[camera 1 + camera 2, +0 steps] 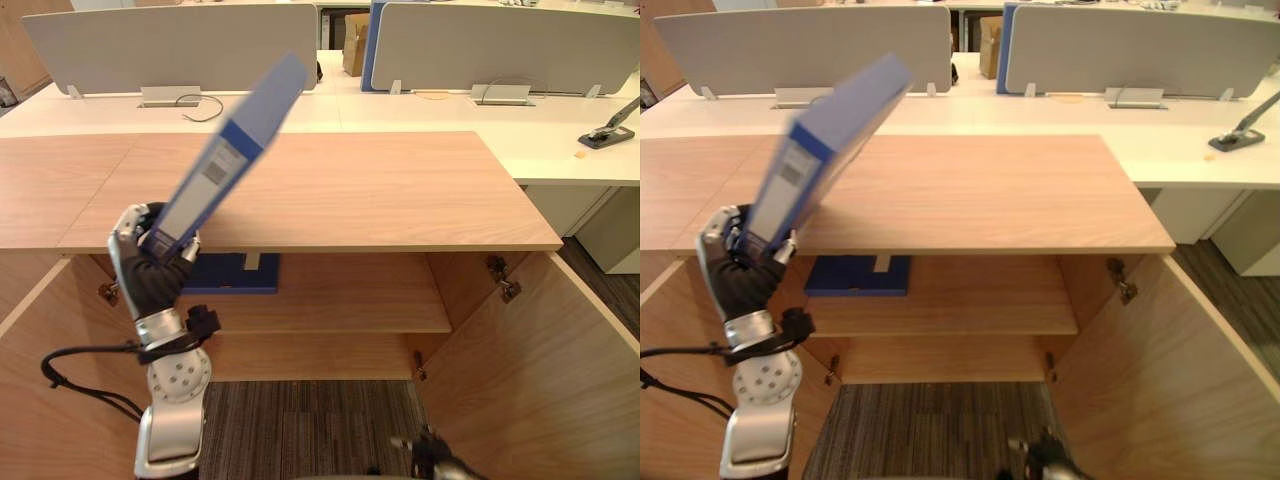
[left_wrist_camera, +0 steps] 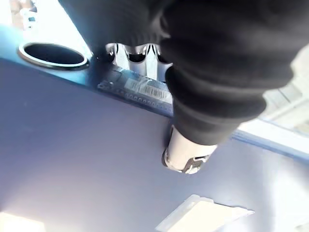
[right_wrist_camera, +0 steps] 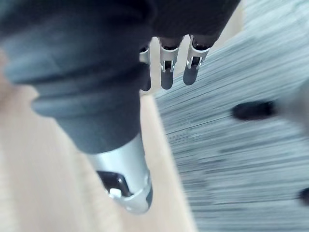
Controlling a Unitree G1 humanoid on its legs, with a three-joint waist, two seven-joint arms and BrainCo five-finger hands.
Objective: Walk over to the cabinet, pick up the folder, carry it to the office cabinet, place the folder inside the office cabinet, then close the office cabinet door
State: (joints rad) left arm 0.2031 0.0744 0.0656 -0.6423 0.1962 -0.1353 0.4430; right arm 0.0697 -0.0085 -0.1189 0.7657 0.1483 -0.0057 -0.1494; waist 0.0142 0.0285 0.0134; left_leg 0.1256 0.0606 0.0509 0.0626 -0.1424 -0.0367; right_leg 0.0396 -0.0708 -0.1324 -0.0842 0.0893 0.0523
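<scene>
A blue folder [image 1: 232, 150] with a white spine label is tilted up over the cabinet's wooden top [image 1: 380, 190]. My left hand [image 1: 150, 265] is shut on its lower end, in front of the cabinet's left side. In the left wrist view the thumb [image 2: 186, 154] presses on the folder's blue cover [image 2: 72, 145], near its round spine hole. The cabinet stands open, and a second blue folder [image 1: 235, 272] lies flat on the upper shelf [image 1: 340, 295]. My right hand [image 1: 432, 455] hangs low by the right door, fingers [image 3: 166, 72] straight and holding nothing.
The right cabinet door [image 1: 540, 370] swings wide open toward me, and the left door [image 1: 40, 390] is open too. Behind the cabinet are white desks [image 1: 440, 115] with grey screens [image 1: 170, 45], a cardboard box [image 1: 355, 40] and a black device [image 1: 608, 130]. Grey carpet [image 1: 310, 430] lies below.
</scene>
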